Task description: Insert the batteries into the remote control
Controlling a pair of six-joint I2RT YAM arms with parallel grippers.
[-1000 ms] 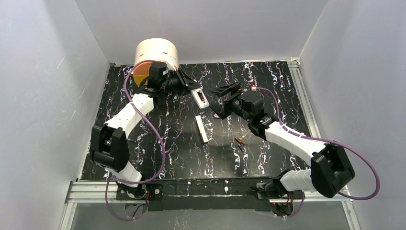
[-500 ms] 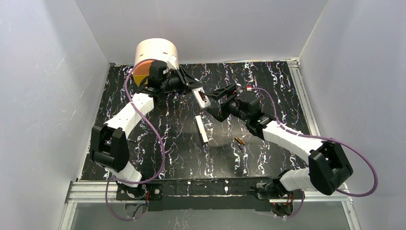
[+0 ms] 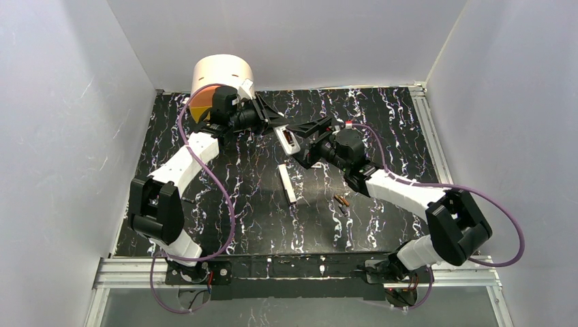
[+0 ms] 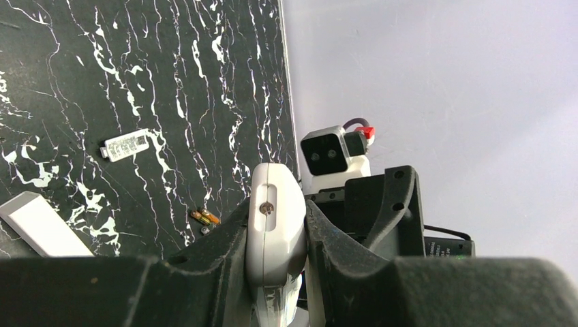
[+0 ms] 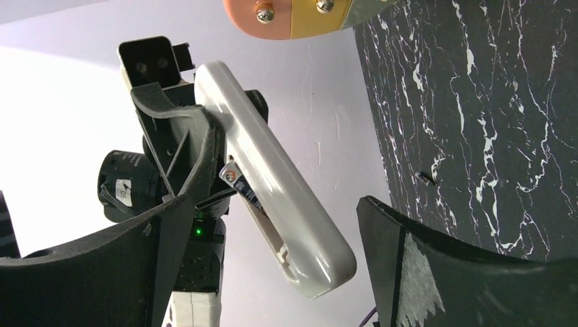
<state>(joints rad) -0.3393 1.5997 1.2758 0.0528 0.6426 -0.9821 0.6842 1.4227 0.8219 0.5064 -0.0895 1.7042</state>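
Our right hand [image 3: 305, 144] has edged in from the right over the last second. It stood clear of the remote control [image 3: 289, 139] before; now its fingers, spread as wide as they go, flank the remote's free lower end. From the right wrist view the remote hangs in the gap between the two pads and we see no contact with either.

Our left hand [image 3: 272, 125] has not shifted. It stays clamped narrow on the remote's upper end and holds it in the air over the far middle of the tabletop [image 3: 259, 218]. The battery bay is open along the remote's back, and we make out a metal contact inside it.

The loose batteries [image 3: 341, 201] have not moved. They lie together on the tabletop, just right of the white bar [image 3: 287, 184] and well apart from both hands.

We judge this approach to be a handover or a second grip to steady the remote, not loading itself. Neither hand carries a battery, but one is already in the remote's bay.
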